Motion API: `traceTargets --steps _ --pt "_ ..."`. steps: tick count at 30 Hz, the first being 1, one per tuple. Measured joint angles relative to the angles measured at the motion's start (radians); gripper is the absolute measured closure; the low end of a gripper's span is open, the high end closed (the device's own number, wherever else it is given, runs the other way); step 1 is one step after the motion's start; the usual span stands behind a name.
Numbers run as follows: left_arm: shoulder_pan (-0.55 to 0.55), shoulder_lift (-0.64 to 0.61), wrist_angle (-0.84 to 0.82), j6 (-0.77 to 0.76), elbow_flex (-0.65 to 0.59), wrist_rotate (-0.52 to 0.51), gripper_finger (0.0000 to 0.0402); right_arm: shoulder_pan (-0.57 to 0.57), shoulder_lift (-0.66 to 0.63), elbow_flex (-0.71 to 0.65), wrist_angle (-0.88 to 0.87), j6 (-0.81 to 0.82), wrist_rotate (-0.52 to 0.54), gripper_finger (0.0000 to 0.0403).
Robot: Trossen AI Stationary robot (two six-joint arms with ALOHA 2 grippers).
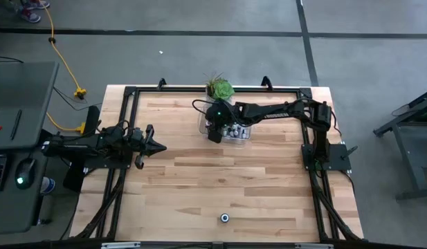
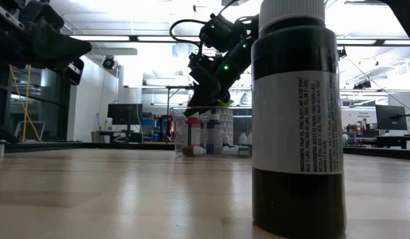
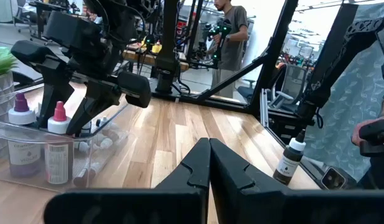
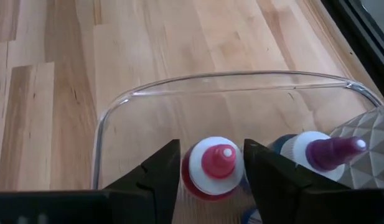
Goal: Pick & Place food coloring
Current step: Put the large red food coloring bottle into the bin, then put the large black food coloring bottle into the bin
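Observation:
The food coloring bottles stand upright in a clear plastic tray [image 1: 230,131] near the table's far edge, in front of a potted plant [image 1: 220,88]. My right gripper [image 4: 212,163] reaches down into the tray at a red-tipped bottle with a white cap [image 4: 213,167]; a purple-tipped bottle [image 4: 325,151] stands right beside it. In the low view the right gripper [image 2: 206,93] hangs over the tray [image 2: 208,136]. My left gripper [image 1: 158,146] waits shut above the table's left side. One dark bottle with a white cap [image 1: 225,218] stands alone near the near edge. My right gripper pinches the red-tipped bottle between its two fingers at the white shoulder of its cap [image 4: 195,168]. The fingers [image 4: 160,168] come from above, pointing down, one on each side. The bottle stands upright in the tray, near the tray's rounded end wall.
The lone dark bottle [image 2: 298,113] stands close to the low camera and fills much of that view. The plant is in the far end of the tray. Black frame rails [image 1: 130,93] run round the table. Bare wood lies between the tray and the near edge. A person [image 3: 232,31] stands beyond the table.

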Motion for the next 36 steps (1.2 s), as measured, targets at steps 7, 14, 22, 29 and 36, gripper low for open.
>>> traceTargets --steps 7,14,22,29,36 --pt "0.0 0.0 0.0 0.0 0.0 0.0 0.0401 -0.005 -0.05 0.0 -0.026 -0.038 0.0 0.0201" --pt "0.0 0.0 0.0 0.0 0.0 0.0 0.0401 -0.011 -0.165 0.0 -0.08 -0.048 -0.016 0.0181" --pt "0.0 0.0 0.0 0.0 0.0 0.0 0.0401 0.006 -0.315 0.0 -0.223 -0.131 -0.07 0.018" --pt "0.0 0.0 0.0 0.0 0.0 0.0 0.0401 0.062 -0.354 0.0 -0.325 -0.281 -0.373 0.018" --pt "0.0 0.0 0.0 0.0 0.0 0.0 0.0401 0.17 -0.354 0.0 -0.384 -0.416 -0.595 0.018"
